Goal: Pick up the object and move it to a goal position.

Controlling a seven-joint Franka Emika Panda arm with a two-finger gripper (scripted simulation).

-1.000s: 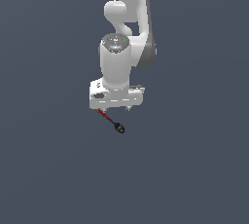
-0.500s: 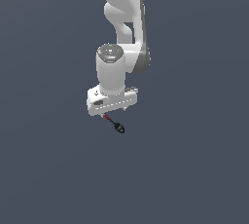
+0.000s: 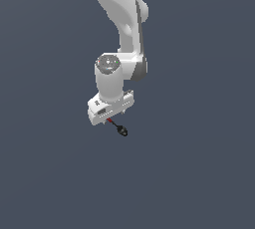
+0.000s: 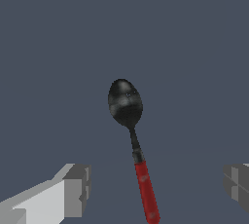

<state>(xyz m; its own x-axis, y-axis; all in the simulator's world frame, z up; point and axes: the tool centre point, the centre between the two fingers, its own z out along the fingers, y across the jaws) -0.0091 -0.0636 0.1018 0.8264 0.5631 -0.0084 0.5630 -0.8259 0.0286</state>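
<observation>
Around you there is only a flat, even grey-blue ground (image 3: 199, 173), with no edge, wall or seam to tell floor from backdrop in either view. The white arm (image 3: 122, 19) comes down from the upper frame edge in the exterior view, and its upper part is cut off there.

The gripper (image 3: 110, 120) points down, and its fingers are almost wholly hidden under the white hand body in the exterior view. In the wrist view you see two grey fingertips (image 4: 78, 189) standing wide apart, one at each side of the frame, the far one cropped at the border. The spoon (image 4: 132, 140) lies between them with clear gaps on both sides, so the hand is spread and grips nothing. Its red handle end runs out of the wrist frame; the rounded black head points away. In the exterior view the spoon (image 3: 118, 127) sits just below the hand, red end tucked under it, and whether it rests on the ground you cannot tell.

Compared with half a second ago, the hand has turned slightly and the arm leans more to the exterior view's left; the spoon keeps its slant
</observation>
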